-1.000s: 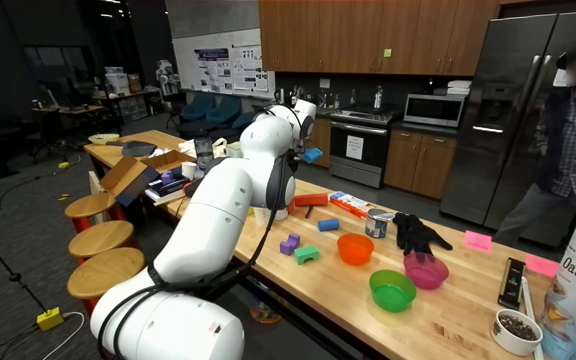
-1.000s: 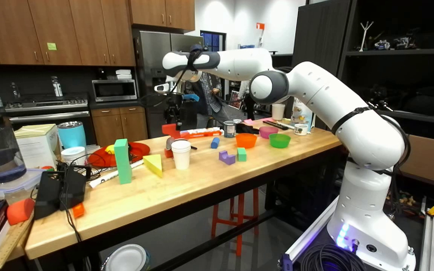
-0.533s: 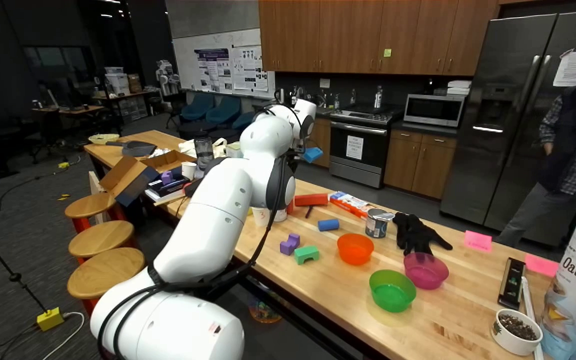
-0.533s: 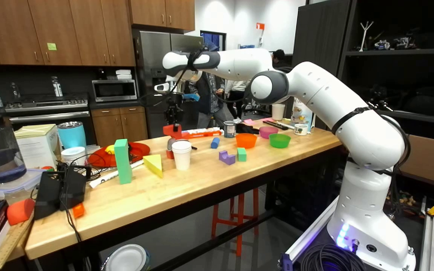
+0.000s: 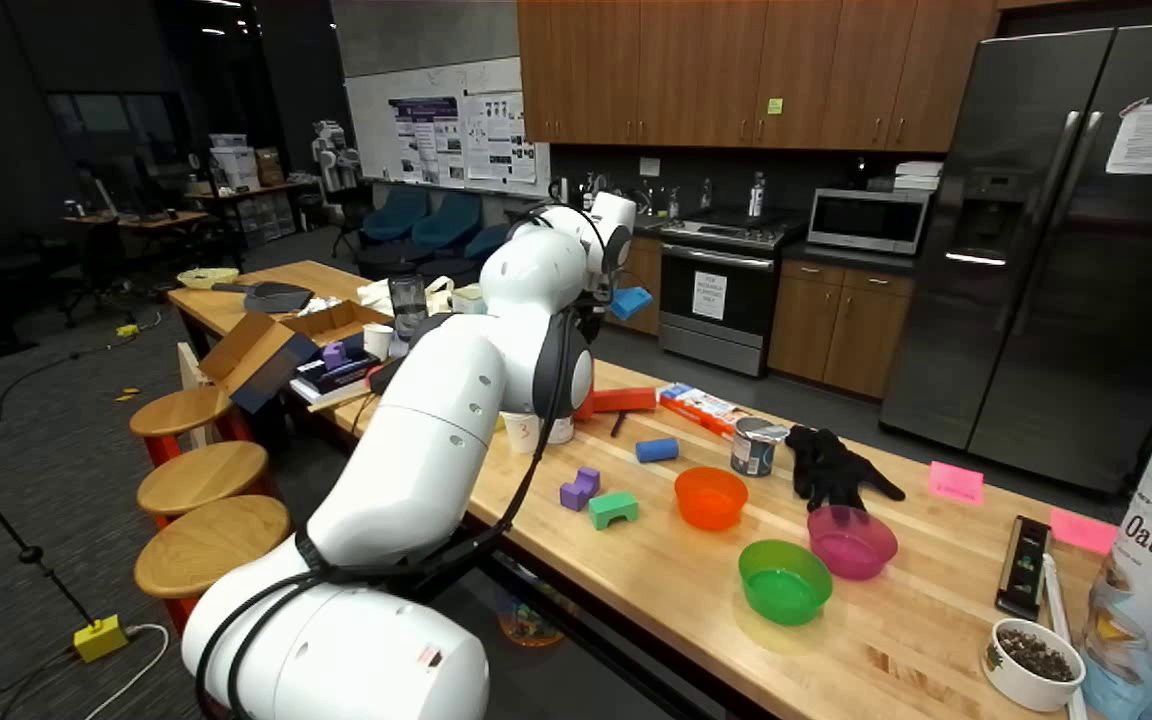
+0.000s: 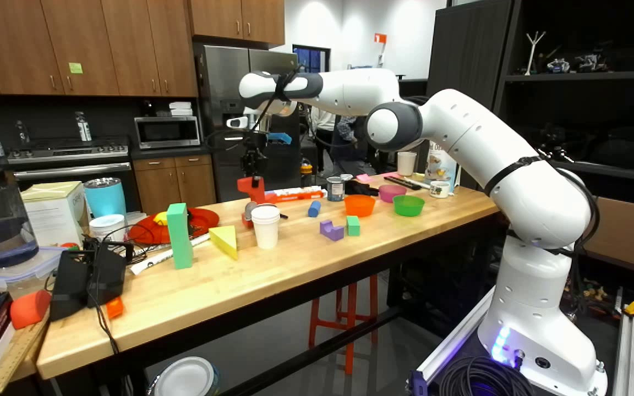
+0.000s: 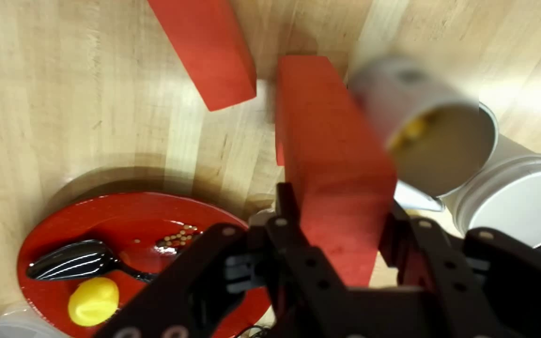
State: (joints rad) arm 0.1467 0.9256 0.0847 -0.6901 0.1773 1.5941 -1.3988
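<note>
Red block [image 7: 334, 159] clasped in our gripper [image 7: 339, 213]: we see it right of the plate [image 7: 120, 213] in the wrist view, with a spoon [image 7: 75, 259] lying on that plate and a cup [image 7: 521, 204] farther right.

Place: robotics lab with kitchen | stove [image 5: 736, 300], microwave [image 5: 866, 220], refrigerator [image 5: 1016, 300], wooden cupboards [image 5: 701, 70] | posters [image 5: 501, 138], whiteboard [image 5: 366, 125], robot arm [image 6: 476, 137]

At least two red blocks [image 7: 334, 157], three bright bowls [image 5: 711, 500], three stools [image 5: 202, 476]
</note>
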